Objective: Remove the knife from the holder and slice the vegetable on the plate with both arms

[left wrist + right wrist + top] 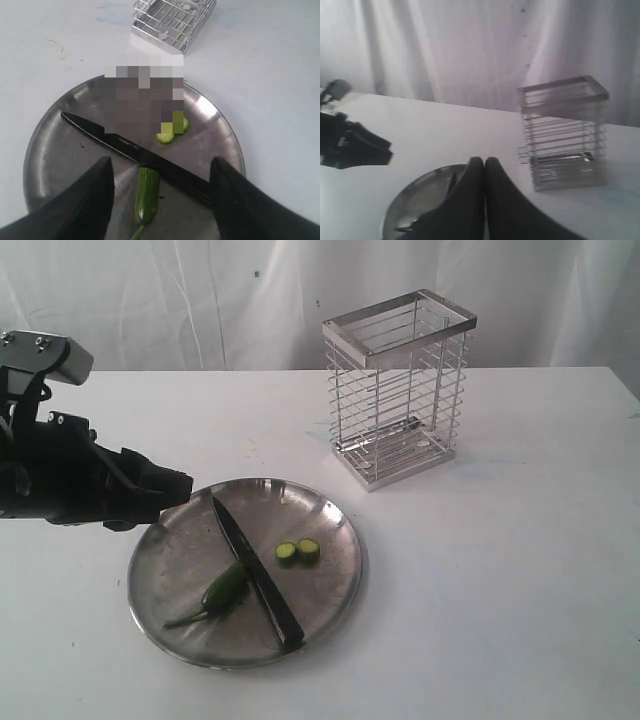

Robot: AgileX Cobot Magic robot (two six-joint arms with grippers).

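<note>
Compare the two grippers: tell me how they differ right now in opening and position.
The left gripper is open, its fingers spread wide above the plate, straddling the knife and the vegetable. The right gripper is shut, fingertips pressed together, and sits nearer the front, facing the holder, out of the exterior view. Both are black and hold nothing.

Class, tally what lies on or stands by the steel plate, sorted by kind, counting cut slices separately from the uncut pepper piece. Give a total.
Knife: 1
Pepper piece: 1
Pepper slices: 2
Plate: 1
Holder: 1
Total: 6
</note>
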